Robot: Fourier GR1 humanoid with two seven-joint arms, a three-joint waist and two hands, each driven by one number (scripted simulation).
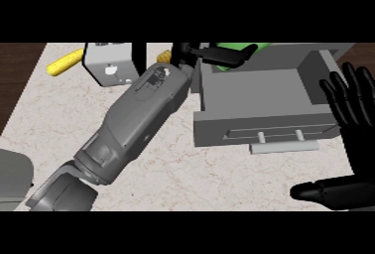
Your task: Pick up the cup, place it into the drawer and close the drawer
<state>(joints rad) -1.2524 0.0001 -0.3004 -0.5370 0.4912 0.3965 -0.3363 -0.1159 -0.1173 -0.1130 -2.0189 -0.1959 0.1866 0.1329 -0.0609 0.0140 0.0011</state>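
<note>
Head view: left hand reaching far across the counter to the back edge of the open drawer, black fingers curled round the green cup, with only a patch of green showing past the fingers and thumb. Cup lying within the grasp itself, at the drawer's far left corner, seemingly above the rim rather than down in the tray; hard to tell whether resting on anything. Long axis of the cup hidden by the fingers, so no call on upright or tilted. Drawer tray directly toward the wrist side and a little right of the left hand, grey floor bare, front panel with its handle pulled well out from the cabinet body. Right hand at the view's right edge, fingers spread and pointing up, thumb out low, holding nothing, just beside the drawer's right wall and front corner. By judgement, carrying step nearly over: next move a short shift back over the tray, lowering, then release. For the closing push, right hand clearly nearer the drawer front than the left. Beyond the left forearm, a grey box-like object and a yellow item, near the counter's far left, well apart from the drawer.
</note>
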